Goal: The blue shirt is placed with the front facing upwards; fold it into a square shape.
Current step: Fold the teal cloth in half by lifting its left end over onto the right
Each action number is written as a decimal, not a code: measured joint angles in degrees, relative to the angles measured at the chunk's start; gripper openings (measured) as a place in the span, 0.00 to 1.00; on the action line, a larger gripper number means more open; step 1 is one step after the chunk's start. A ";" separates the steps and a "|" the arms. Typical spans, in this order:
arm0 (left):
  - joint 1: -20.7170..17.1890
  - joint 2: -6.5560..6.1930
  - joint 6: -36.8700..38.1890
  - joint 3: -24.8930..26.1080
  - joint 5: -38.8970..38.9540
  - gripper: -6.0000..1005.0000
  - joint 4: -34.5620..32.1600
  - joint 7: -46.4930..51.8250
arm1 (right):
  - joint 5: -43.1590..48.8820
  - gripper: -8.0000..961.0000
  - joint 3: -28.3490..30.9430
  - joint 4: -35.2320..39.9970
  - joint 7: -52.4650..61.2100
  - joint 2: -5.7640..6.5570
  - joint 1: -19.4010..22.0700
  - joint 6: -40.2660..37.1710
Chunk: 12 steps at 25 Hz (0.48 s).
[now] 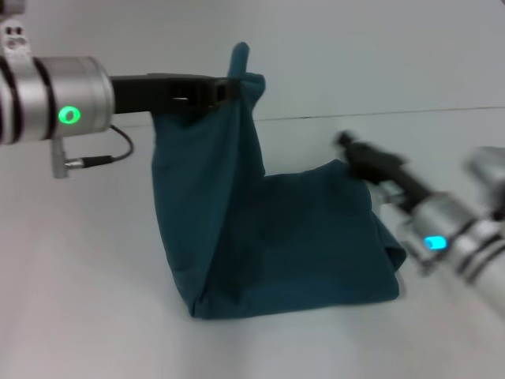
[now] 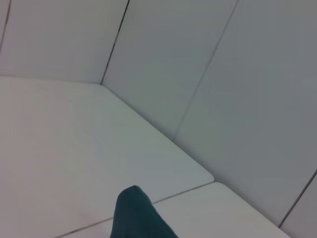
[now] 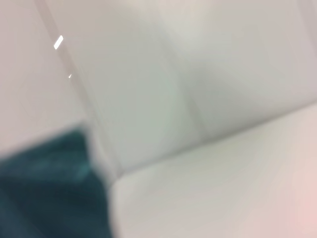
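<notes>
On the white table [image 1: 95, 300], your left gripper [image 1: 229, 88], arm level, pinches the shirt [image 1: 268, 237] aloft; its lower part lies bunched below. Your right gripper [image 1: 355, 154] reaches low beside it, grip unclear.

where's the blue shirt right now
In the head view the blue shirt sits mid-table, one part pinched and lifted high by the left end effector; the right end effector is at its far right edge.

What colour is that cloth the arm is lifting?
The blue shirt is plain dark teal-blue, clearest in the head view.
</notes>
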State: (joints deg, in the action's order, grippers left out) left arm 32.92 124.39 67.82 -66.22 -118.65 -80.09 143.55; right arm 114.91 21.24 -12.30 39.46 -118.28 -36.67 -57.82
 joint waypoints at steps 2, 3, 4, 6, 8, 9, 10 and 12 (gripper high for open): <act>-0.07 0.00 -2.58 -2.23 0.69 0.03 1.43 -0.08 | -0.28 0.06 0.11 6.77 4.86 -0.26 1.18 -4.93; -0.07 0.03 -4.03 -3.42 1.01 0.03 2.18 -0.14 | -0.36 0.06 0.17 9.80 6.94 -0.37 1.63 -6.72; -0.09 0.06 -5.57 -4.81 1.35 0.03 3.06 -0.19 | -0.40 0.06 0.18 12.13 8.67 -0.37 1.90 -7.54; -0.07 0.10 -8.75 -7.34 2.25 0.03 4.74 -0.24 | -0.43 0.06 0.05 16.79 12.37 -0.36 2.47 -8.72; 0.06 0.10 -11.55 -9.70 3.08 0.03 6.07 -0.25 | -0.35 0.06 -0.14 19.98 15.16 -0.23 2.98 -9.42; 0.12 0.09 -13.19 -10.99 3.65 0.03 6.63 -0.27 | -0.27 0.06 -0.31 21.31 16.69 -0.20 3.22 -9.80; 0.15 0.09 -13.97 -11.81 4.07 0.03 6.88 -0.30 | -0.21 0.06 -0.42 22.01 17.46 -0.18 3.38 -10.06; 0.18 0.08 -15.33 -13.14 4.73 0.03 7.24 -0.37 | -0.12 0.06 -0.69 23.30 18.82 -0.12 3.78 -10.62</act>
State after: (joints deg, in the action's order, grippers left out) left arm 33.10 124.47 52.49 -79.36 -113.92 -72.85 143.19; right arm 114.79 20.55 11.00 58.28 -118.40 -32.89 -68.44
